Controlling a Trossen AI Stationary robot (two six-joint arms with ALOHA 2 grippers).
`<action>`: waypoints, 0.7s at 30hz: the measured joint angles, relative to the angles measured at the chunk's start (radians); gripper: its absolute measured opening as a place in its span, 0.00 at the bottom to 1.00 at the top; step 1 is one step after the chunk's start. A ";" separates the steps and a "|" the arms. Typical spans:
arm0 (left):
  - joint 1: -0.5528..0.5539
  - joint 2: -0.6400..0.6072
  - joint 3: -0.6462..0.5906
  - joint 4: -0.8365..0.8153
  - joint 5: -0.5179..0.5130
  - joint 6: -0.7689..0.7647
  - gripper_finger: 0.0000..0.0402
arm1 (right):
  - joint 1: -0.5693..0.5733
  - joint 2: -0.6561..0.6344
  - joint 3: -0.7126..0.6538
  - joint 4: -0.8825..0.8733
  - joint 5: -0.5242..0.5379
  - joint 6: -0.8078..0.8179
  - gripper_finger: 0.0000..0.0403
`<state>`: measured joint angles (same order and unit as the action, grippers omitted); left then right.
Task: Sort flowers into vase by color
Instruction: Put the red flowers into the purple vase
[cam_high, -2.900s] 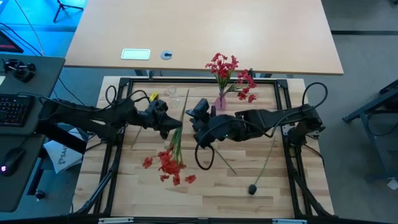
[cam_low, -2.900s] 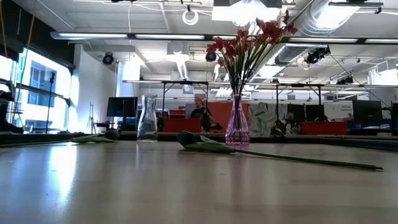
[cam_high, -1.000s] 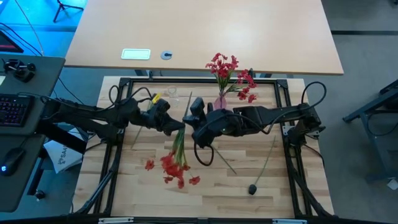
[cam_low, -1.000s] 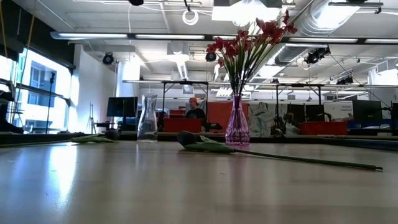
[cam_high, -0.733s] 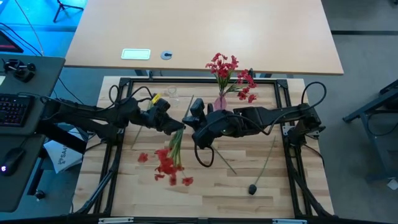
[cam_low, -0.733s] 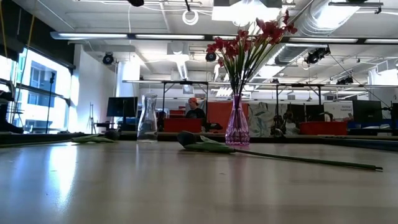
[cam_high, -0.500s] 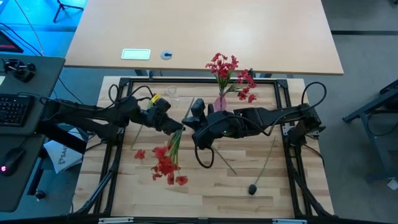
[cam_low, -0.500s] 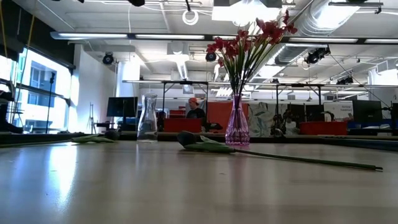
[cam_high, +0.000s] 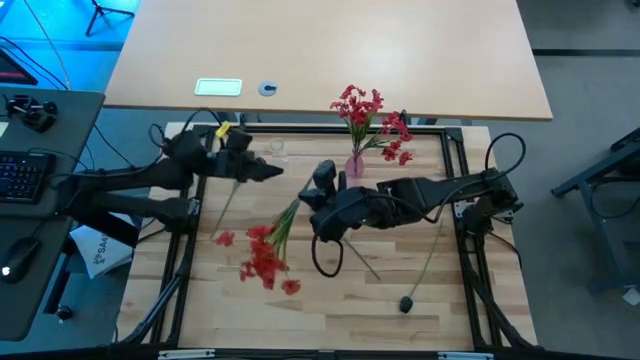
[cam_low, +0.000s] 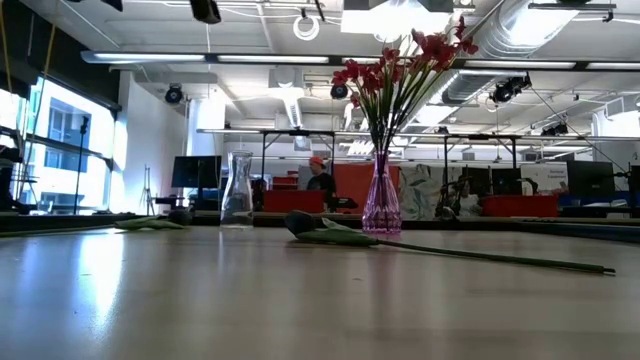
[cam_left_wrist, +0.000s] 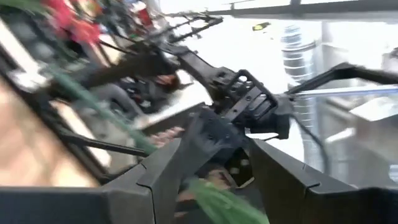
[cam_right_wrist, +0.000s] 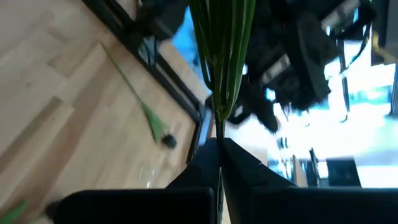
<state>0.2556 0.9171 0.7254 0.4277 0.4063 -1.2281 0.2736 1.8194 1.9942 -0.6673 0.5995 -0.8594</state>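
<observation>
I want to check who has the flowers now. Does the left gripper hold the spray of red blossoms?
No. In the high view the left gripper is open, apart from the red spray, whose green stems the right gripper clamps.

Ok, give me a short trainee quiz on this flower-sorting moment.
1. True or false: the right gripper is shut on the stems of the red flower spray.
2. The pink vase holds: A) red flowers; B) dark buds; C) nothing.
3. Which gripper stands open?

Key: 1 true; 2 A; 3 the left gripper.
</observation>
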 joint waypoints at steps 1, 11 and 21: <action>0.011 -0.013 0.000 -0.037 0.000 0.031 0.44 | 0.004 -0.003 0.000 -0.019 0.024 0.018 0.00; 0.025 -0.059 -0.001 -0.352 -0.099 0.324 0.44 | -0.029 -0.183 0.000 -0.428 -0.049 0.647 0.00; -0.047 -0.059 -0.141 -0.182 -0.287 0.353 0.44 | 0.078 -0.479 -0.397 -0.329 0.028 1.016 0.00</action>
<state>0.2081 0.8581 0.5845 0.2456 0.1188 -0.8749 0.3514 1.3400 1.5973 -0.9961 0.6279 0.1570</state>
